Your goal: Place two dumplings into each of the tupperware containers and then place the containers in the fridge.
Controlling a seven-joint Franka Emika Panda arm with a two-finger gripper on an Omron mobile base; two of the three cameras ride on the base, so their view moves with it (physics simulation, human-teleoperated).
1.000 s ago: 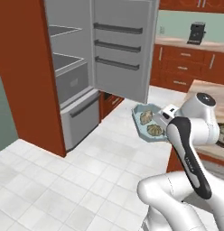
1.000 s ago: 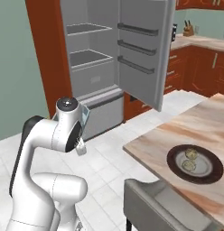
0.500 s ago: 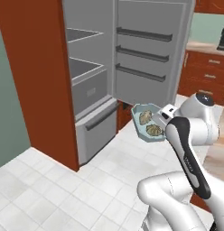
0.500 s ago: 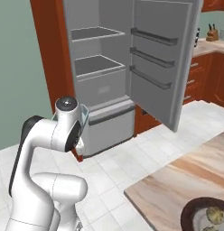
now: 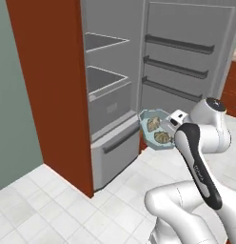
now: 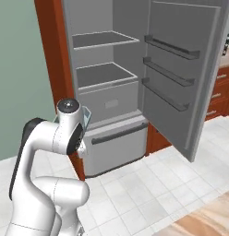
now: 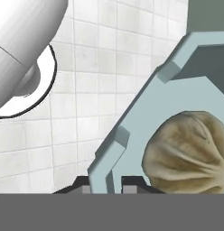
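The fridge [image 5: 110, 95] stands open, its door [image 5: 186, 62] swung wide to the right. Both shelves [image 6: 105, 73] lie bare, with open room above each. The shut drawer [image 6: 114, 145] fronts the bottom. The container [image 5: 155, 129] hangs just before the opening.

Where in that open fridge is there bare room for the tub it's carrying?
Both fridge shelves look bare: the upper shelf and the lower shelf above the drawer. The door racks look narrow. The gripper pinches the tub by its rim, two dumplings inside.
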